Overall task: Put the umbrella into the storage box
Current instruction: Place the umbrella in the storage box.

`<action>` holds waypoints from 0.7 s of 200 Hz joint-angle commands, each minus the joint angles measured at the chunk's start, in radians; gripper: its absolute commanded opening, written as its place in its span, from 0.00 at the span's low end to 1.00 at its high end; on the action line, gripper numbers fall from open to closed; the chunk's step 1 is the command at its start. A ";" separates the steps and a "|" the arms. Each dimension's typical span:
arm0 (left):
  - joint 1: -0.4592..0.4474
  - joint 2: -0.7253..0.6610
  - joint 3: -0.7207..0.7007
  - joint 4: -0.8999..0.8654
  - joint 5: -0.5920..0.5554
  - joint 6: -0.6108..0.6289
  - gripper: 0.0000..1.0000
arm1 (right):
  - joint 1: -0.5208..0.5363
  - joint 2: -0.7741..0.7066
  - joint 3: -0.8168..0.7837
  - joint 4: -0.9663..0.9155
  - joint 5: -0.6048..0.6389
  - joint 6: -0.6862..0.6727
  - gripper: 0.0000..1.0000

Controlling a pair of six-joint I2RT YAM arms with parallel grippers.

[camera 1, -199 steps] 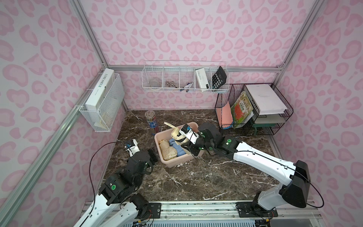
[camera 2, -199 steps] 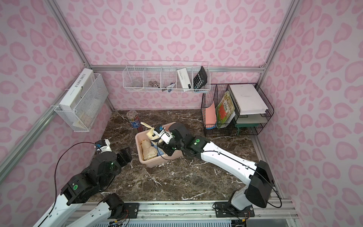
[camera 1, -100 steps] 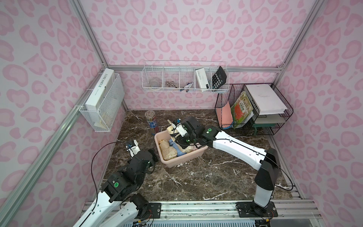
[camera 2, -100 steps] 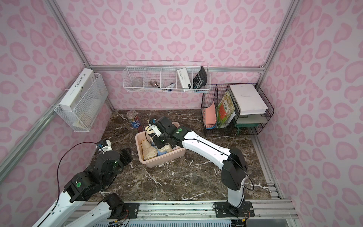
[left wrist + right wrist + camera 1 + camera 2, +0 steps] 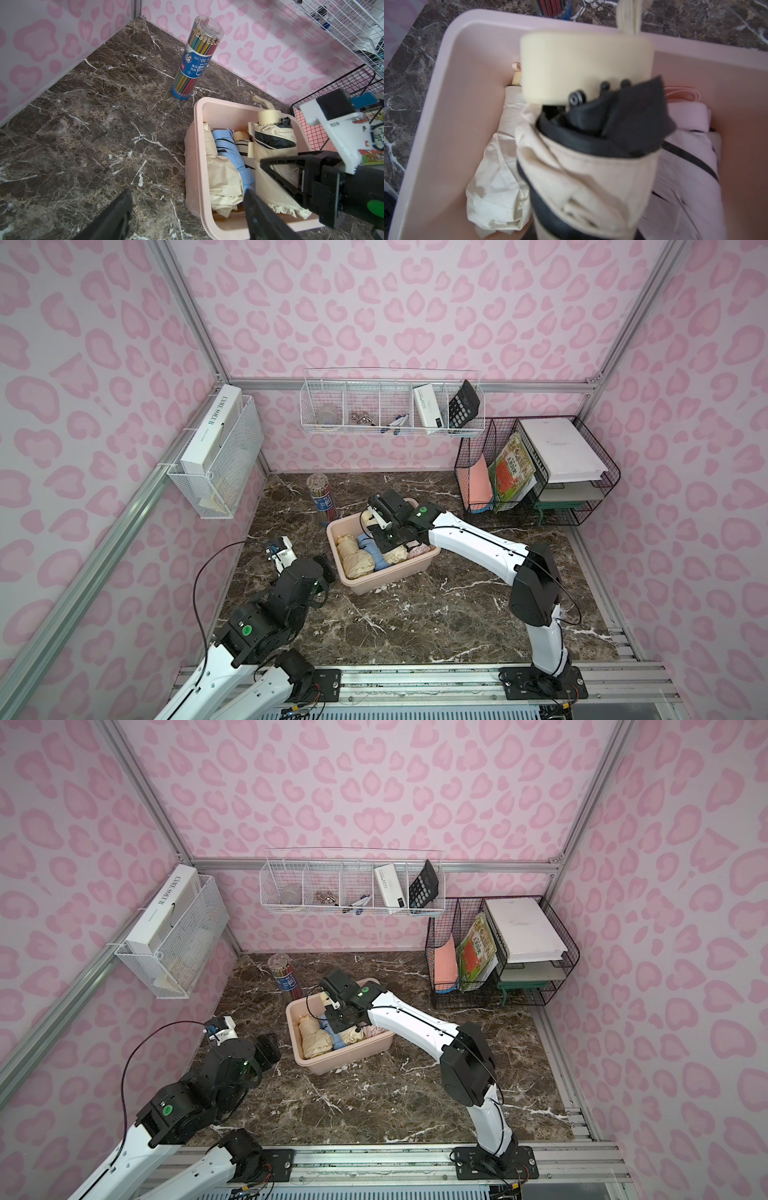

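Top view: right claw (image 5: 384, 537) around umbrella (image 5: 398, 555)

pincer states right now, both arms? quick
Left pincer: open, holding nothing.
Right pincer: closed on the cream umbrella, over the storage box.

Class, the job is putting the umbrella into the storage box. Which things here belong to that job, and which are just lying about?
Job: held umbrella, right gripper, storage box.
Lying about: pencil tube, calculator, white book, file rack.
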 commanded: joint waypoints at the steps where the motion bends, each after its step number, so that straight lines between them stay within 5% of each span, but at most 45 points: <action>1: 0.002 0.004 0.003 -0.025 0.005 0.008 0.84 | 0.000 0.001 -0.012 0.007 0.041 0.014 0.25; 83: 0.004 0.040 0.018 -0.072 -0.034 -0.026 0.84 | 0.014 -0.059 -0.015 0.022 0.095 0.003 0.68; 140: 0.080 0.115 0.059 0.027 -0.036 0.074 0.85 | 0.020 -0.336 -0.201 0.221 0.233 -0.036 0.74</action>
